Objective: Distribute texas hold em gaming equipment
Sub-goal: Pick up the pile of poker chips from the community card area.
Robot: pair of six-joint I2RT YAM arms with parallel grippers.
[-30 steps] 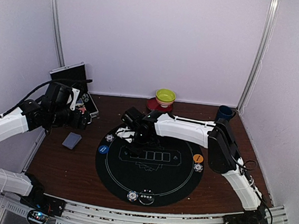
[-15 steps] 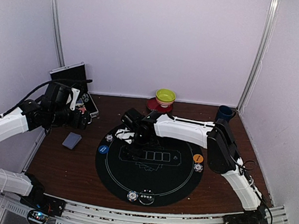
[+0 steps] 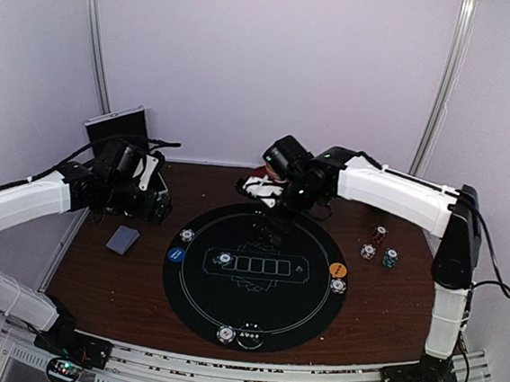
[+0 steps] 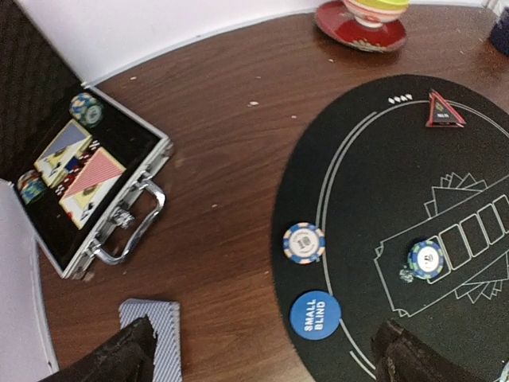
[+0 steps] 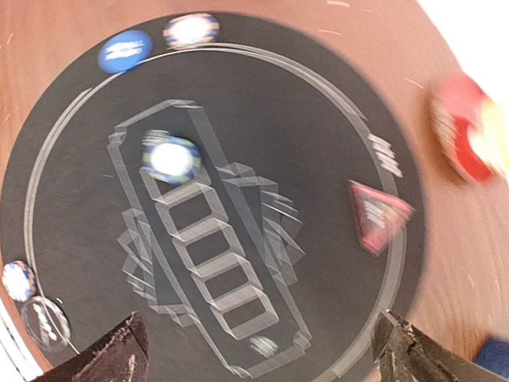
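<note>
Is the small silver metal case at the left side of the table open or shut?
Open. The silver metal case shows its black inside, where playing cards and striped chips lie.

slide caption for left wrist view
Open metal case, card deck, and a small blind button and striped chip at the black mat's edge

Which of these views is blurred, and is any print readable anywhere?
Right wrist view: smeared throughout, with the blue-edged chip and the red saucer reduced to soft streaks. Left wrist view: sharp, and SMALL BLIND reads clearly on the blue button disc. Top external view: evenly lit but soft, with fine detail lost.
</note>
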